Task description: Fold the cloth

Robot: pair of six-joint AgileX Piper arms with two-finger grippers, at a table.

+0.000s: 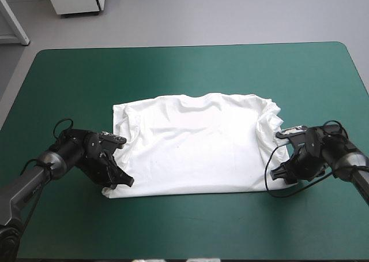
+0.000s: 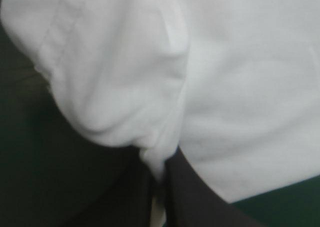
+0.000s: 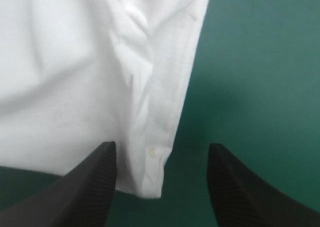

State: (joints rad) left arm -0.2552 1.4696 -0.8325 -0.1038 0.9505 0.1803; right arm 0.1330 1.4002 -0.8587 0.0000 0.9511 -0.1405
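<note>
T-shirt (image 1: 190, 146): spread flat, centre of teal-green cover (image 1: 69, 77).
Left gripper (image 1: 124, 180): pinching the T-shirt's near-left corner.
Right gripper (image 1: 277, 172): fingers wide, at its near-right corner.

Right gripper (image 3: 161, 146): spread wide, nothing clamped.
Fingers (image 3: 85, 192): black, ribbed on the inner faces, bases toward the two lower corners.
T-shirt (image 3: 75, 77): white, lying on the table; one corner points into the gap between the fingers, close to one finger and clear of the other.
Hem (image 3: 172, 99): stitched band running down to that corner, creased folds beside it.
Speck (image 3: 151, 151): small, yellowish, on the hem near the corner.
Table cover (image 3: 260, 62): teal-green, bare beside the hem and ahead of the farther finger.
</note>
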